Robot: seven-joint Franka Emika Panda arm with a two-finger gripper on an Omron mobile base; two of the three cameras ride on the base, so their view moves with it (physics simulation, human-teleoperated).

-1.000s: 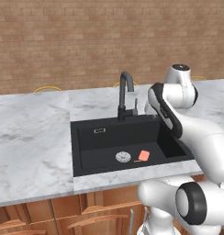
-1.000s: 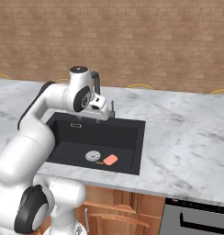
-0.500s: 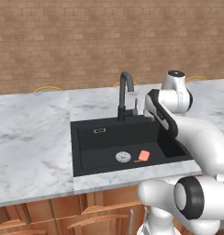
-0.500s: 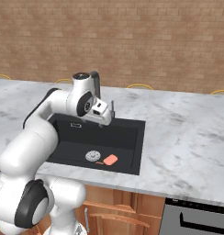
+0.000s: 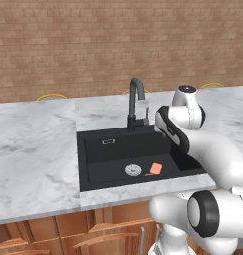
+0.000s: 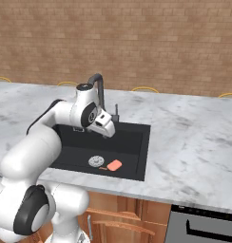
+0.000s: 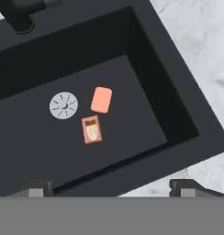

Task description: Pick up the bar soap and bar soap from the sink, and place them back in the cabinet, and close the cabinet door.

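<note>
A white robot arm poises its hand (image 6: pixel 107 129) above the black sink (image 7: pixel 150 87), fingers spread wide and holding nothing. On the basin floor lie two bar soaps: the salmon-pink bar (image 7: pixel 101 99) at three o'clock from the silver drain (image 7: pixel 64 105), its long axis running twelve to six, and the thinner orange bar (image 7: pixel 91 129) at five o'clock, likewise aligned. Both look light, rigid and probably slippery; gripping across the short sides seems safest.
</note>
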